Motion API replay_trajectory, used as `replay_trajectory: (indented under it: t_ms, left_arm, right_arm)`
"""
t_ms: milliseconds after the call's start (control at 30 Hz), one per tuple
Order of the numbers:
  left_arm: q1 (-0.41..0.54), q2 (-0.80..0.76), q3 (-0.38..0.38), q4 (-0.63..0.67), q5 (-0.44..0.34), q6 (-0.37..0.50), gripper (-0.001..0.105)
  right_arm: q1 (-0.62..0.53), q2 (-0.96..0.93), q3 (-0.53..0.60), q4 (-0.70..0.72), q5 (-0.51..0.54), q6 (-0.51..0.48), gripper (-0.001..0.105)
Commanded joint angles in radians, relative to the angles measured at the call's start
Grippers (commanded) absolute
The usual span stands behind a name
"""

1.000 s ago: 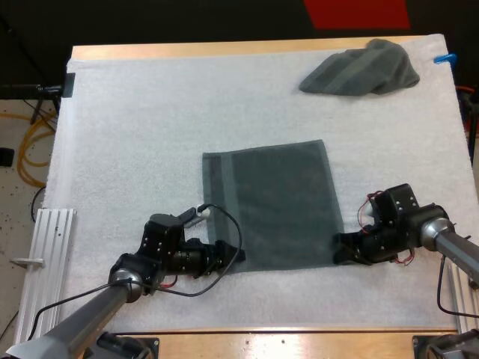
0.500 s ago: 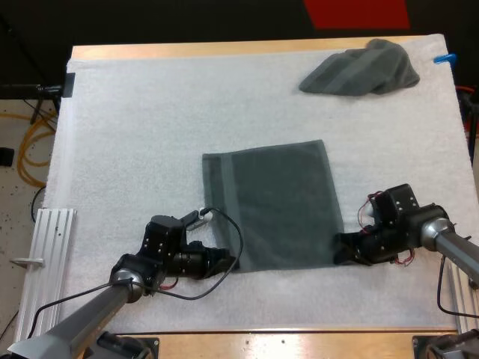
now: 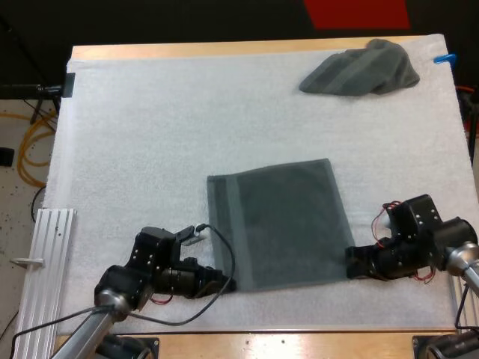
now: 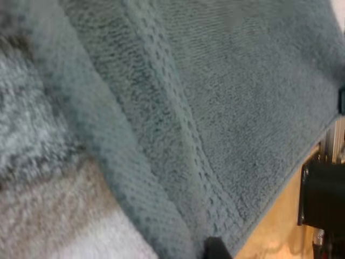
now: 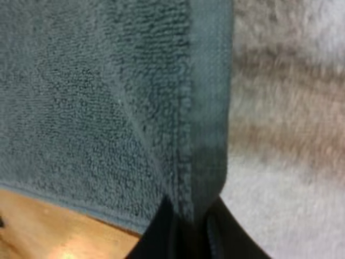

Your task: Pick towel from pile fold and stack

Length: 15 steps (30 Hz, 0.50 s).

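left gripper [image 3: 224,283]: low, pinching flat towel [image 3: 278,223] corner | right gripper [image 3: 352,264]: likewise

White mat [image 3: 150,134] on wooden table [image 3: 224,49]; grey floor [image 3: 19,217], orange cable [image 3: 34,149]

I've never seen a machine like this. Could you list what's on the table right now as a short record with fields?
surface: white mat
towel being handled: flat towel, spread on the near middle of the mat
other towel: crumpled towel, at the mat's far right
left fingers: shut on the flat towel's near left corner
right fingers: pinching its near right corner
fold: not yet made
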Motion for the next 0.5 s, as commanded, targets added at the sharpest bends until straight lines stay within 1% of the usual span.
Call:
replay_trajectory:
  t_ms: [0, 67, 100, 167, 200, 233, 300, 367, 400, 467]
  left_arm:
    - [-0.006, -0.014, -0.001, 0.025, 0.011, 0.012, 0.000]
    - [0.000, -0.018, -0.001, -0.001, -0.010, 0.008, 0.000]
    - [0.004, -0.014, -0.001, -0.012, -0.026, 0.006, 0.000]
    - [0.030, -0.001, -0.001, -0.058, -0.091, 0.005, 0.000]
    - [0.040, 0.001, -0.001, -0.079, -0.098, 0.005, 0.000]
    - [0.062, 0.011, -0.001, -0.123, -0.121, 0.005, 0.000]
    - [0.102, 0.029, -0.001, -0.199, -0.133, -0.001, 0.000]
    - [0.154, 0.061, -0.001, -0.294, -0.134, -0.038, 0.000]
    - [0.168, 0.076, -0.001, -0.320, -0.134, -0.043, 0.000]
    - [0.211, 0.126, -0.001, -0.399, -0.134, -0.043, 0.000]
  right_arm:
    - [0.001, -0.011, 0.001, 0.004, -0.001, 0.036, 0.000]
    - [0.001, -0.013, 0.001, -0.075, -0.012, 0.117, 0.000]
    - [0.001, -0.013, 0.001, -0.094, -0.012, 0.133, 0.000]
    - [0.001, -0.004, 0.001, -0.228, -0.017, 0.247, 0.000]
    - [0.001, 0.000, 0.001, -0.264, -0.021, 0.265, 0.000]
    - [0.001, 0.014, 0.001, -0.334, -0.024, 0.307, 0.000]
    - [0.001, 0.043, 0.001, -0.440, -0.023, 0.368, 0.000]
    - [0.001, 0.089, 0.001, -0.564, -0.023, 0.435, 0.000]
    - [0.001, 0.099, 0.001, -0.585, -0.023, 0.446, 0.000]
    - [0.001, 0.151, 0.001, -0.687, -0.021, 0.499, 0.000]
